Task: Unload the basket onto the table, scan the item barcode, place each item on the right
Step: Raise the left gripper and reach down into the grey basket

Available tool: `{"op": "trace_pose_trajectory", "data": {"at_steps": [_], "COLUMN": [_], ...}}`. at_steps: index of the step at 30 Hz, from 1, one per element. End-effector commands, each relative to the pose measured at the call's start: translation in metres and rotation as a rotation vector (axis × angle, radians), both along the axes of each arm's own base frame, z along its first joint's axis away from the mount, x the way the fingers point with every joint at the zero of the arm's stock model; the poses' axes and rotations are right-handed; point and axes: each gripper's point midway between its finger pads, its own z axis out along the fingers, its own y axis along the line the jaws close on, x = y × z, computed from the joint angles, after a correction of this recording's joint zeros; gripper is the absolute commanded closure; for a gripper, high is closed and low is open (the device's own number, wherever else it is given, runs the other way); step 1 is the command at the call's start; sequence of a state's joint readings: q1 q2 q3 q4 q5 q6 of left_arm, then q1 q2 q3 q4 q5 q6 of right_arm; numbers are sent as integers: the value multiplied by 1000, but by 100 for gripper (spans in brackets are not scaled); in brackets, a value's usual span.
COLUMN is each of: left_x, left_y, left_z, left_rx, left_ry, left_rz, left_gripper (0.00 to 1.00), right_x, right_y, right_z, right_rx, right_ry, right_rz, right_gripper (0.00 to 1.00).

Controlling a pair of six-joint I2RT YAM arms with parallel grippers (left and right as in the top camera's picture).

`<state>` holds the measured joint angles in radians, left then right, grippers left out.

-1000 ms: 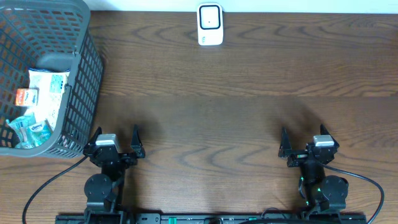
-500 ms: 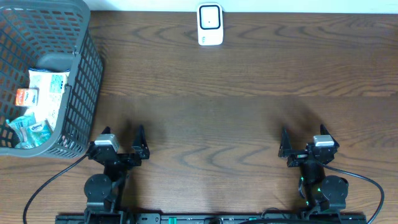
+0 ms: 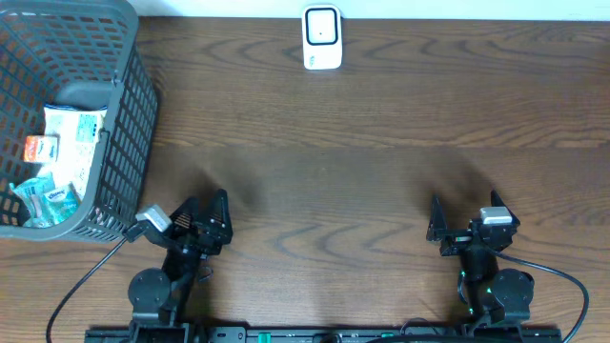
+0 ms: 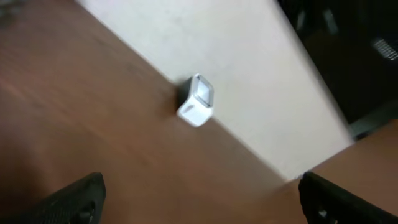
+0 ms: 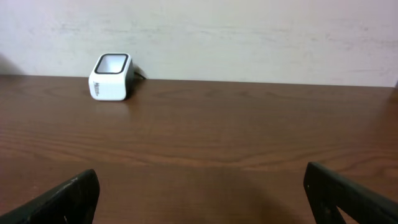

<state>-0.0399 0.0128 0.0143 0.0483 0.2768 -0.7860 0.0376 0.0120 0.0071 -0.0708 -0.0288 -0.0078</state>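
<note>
Change: the left fingers point(image 3: 218, 217) are turned and shifted away from the basket point(image 3: 124, 114) compared with a second ago, and the left wrist view is canted.
Left state: spread wide, nothing held.
Right fingers point(image 3: 435, 221): unmoved, spread wide, nothing held.
Item: the white pack point(image 3: 74, 129) and smaller packets lie inside the basket, none lifted.
Scanner point(image 3: 322, 36): set at the far edge of the counter point(image 3: 362, 143), well apart from both arms.
Meaning: a move of the left arm is judged as begun. Pick-up and scan are not yet done.
</note>
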Motion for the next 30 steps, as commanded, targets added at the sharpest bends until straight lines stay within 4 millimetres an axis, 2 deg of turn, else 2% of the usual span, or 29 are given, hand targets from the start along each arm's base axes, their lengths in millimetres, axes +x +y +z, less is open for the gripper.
{"op": "trace_pose_trajectory", "data": {"at_steps": [1, 4, 9, 12, 15, 18, 23, 30], "left_x": [-2, -6, -16, -24, -34, -34, -15, 44], "left_y": [-4, -4, -4, -3, -3, -3, -18, -21], "left_z": [23, 55, 92, 114, 150, 176, 200, 216], "left_rx": [-119, -122, -99, -26, 81, 134, 233, 387], "left_ry": [-72, -209, -342, -410, -496, -504, -384, -83], "left_rz": [-29, -36, -40, -28, -7, 3, -84, -143], "left_gripper": [2, 2, 3, 2, 2, 2, 2, 2], "right_x": [0, 0, 0, 0, 0, 0, 0, 0], "right_y": [-1, -1, -1, -1, -1, -1, -1, -1], "right_z": [0, 0, 0, 0, 0, 0, 0, 0], "right_rx": [0, -1, -1, -1, -1, 0, 0, -1], "right_ry": [0, 0, 0, 0, 0, 0, 0, 0], "right_rz": [-5, -5, -5, -4, -5, -5, -5, -4], "right_gripper": [1, 1, 1, 1, 1, 1, 1, 1]}}
